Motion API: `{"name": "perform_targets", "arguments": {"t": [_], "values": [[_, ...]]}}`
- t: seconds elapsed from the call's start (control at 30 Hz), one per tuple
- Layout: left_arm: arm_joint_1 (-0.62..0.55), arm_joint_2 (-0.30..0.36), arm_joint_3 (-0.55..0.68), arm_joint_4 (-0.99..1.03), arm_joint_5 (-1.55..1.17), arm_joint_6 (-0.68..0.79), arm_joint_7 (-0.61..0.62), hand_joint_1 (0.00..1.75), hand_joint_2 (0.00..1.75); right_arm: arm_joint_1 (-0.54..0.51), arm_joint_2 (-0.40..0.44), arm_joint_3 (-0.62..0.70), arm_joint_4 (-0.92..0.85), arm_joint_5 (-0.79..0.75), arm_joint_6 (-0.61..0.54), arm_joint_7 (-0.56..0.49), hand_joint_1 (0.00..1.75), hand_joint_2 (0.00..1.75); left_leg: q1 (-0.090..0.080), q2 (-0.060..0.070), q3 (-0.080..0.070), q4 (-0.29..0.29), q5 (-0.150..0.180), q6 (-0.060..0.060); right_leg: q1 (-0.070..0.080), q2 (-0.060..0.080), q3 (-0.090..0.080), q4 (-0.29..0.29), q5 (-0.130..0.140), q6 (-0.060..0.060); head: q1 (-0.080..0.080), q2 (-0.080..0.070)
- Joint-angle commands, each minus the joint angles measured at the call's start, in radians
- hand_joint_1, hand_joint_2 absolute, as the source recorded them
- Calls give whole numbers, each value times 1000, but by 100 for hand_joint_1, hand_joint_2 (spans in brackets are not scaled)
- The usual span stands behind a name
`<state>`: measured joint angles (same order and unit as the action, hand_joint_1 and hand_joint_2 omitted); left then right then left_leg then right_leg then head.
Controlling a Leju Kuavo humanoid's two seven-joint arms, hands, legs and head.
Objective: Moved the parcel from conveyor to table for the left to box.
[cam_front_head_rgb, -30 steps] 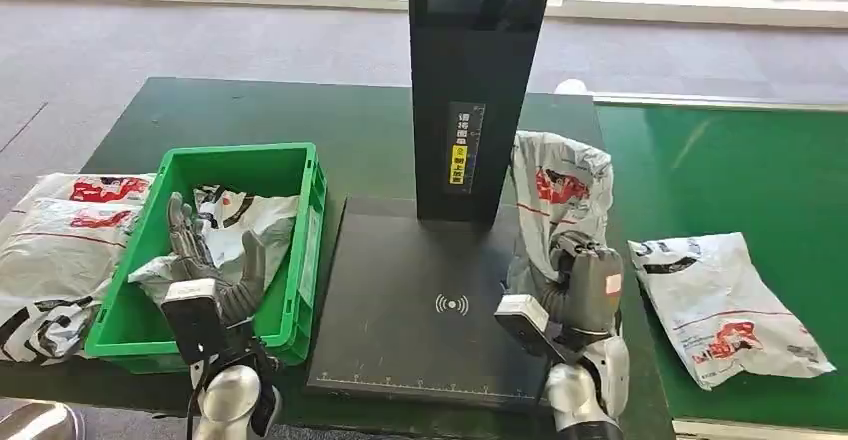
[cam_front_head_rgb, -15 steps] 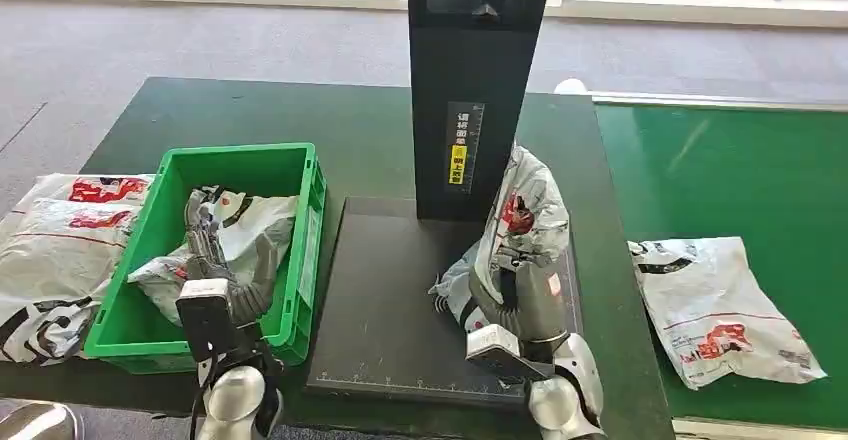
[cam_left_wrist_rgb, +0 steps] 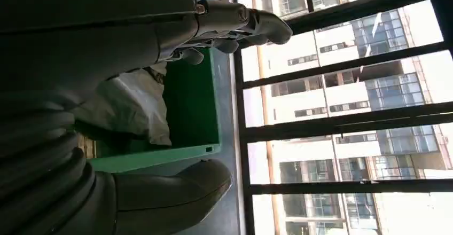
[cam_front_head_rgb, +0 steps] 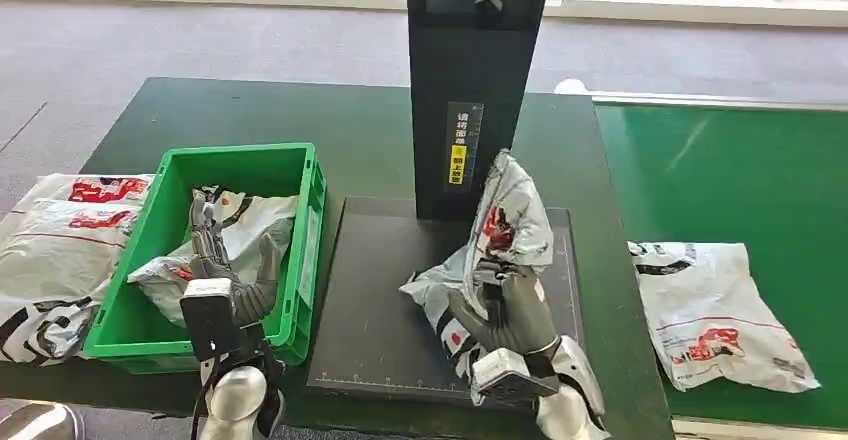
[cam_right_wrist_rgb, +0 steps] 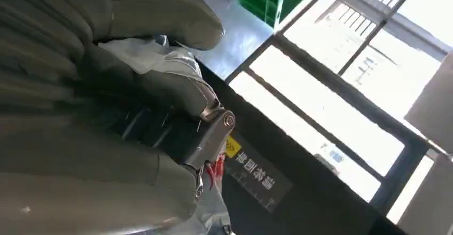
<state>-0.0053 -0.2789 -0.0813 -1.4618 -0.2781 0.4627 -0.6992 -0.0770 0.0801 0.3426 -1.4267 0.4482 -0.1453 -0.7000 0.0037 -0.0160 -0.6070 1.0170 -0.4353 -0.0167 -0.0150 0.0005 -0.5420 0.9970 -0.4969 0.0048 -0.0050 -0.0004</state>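
Right then, you had the right hand (cam_front_head_rgb: 505,310) closed around the parcel (cam_front_head_rgb: 505,230), holding it upright over the black scanner plate (cam_front_head_rgb: 380,290), just in front of the dark scanner column (cam_front_head_rgb: 470,80). In the right wrist view the fingers (cam_right_wrist_rgb: 176,96) wrapped the crinkled white bag, thumb on the other side. Your left hand (cam_front_head_rgb: 225,270) hovered over the green box (cam_front_head_rgb: 305,220) with fingers apart and holding nothing; the left wrist view showed its fingertips (cam_left_wrist_rgb: 256,24) spread above the bag already lying in the box.

The risk I judged from there: the parcel was a soft, slack bag gripped around its middle, with much of it hanging below the hand, so it could flop over or slide through the fingers as you lowered it. It also stood close to the column, and a swing could brush it against that. Set down crumpled or leaning, it would give the left hand a poor grasp. Another parcel (cam_front_head_rgb: 725,310) lay on the conveyor (cam_front_head_rgb: 720,180), well apart.
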Motion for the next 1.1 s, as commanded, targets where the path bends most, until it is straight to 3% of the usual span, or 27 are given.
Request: {"name": "perform_targets", "arguments": {"t": [0.03,0.43,0.73,0.77,0.8,1.0,1.03,1.1], "values": [[-41,-38,51,46,-4,-8,1,0,175,-66,-83,119,17,-41,46,2,175,175,0,2,3,-2,0,0,0,0,3,-2,0,-1,0,0],[-41,-38,51,46,-4,-8,1,0,175,-66,-83,119,17,-41,46,2,175,175,0,2,5,-3,0,0,0,0,5,-4,0,-1,0,0],[-35,-49,71,34,-15,-9,1,0,175,-99,-95,194,90,-32,44,2,175,175,0,2,2,-1,0,0,0,1,3,-2,0,0,0,0],[-35,-50,73,34,-17,-9,1,0,175,-102,-93,189,98,-32,38,2,145,175,0,2,3,-2,0,0,0,1,3,-2,1,0,0,0],[-33,-54,76,33,-21,-9,1,0,175,-106,-85,172,109,-36,30,2,0,175,0,3,4,-3,0,0,0,1,4,-3,1,0,0,0],[-26,-63,85,25,-33,-13,1,0,175,-101,-34,56,142,17,27,2,0,175,0,2,4,-3,0,0,0,1,5,-4,1,-1,0,0],[-24,-65,86,23,-36,-14,1,0,175,-96,-17,23,154,59,22,2,0,0,0,2,5,-3,0,0,0,1,5,-4,1,-1,0,0],[-20,-66,84,18,-37,-12,1,0,175,-92,10,-23,179,110,8,2,0,0,0,1,3,-2,0,0,0,0,4,-2,0,0,0,0]]}}
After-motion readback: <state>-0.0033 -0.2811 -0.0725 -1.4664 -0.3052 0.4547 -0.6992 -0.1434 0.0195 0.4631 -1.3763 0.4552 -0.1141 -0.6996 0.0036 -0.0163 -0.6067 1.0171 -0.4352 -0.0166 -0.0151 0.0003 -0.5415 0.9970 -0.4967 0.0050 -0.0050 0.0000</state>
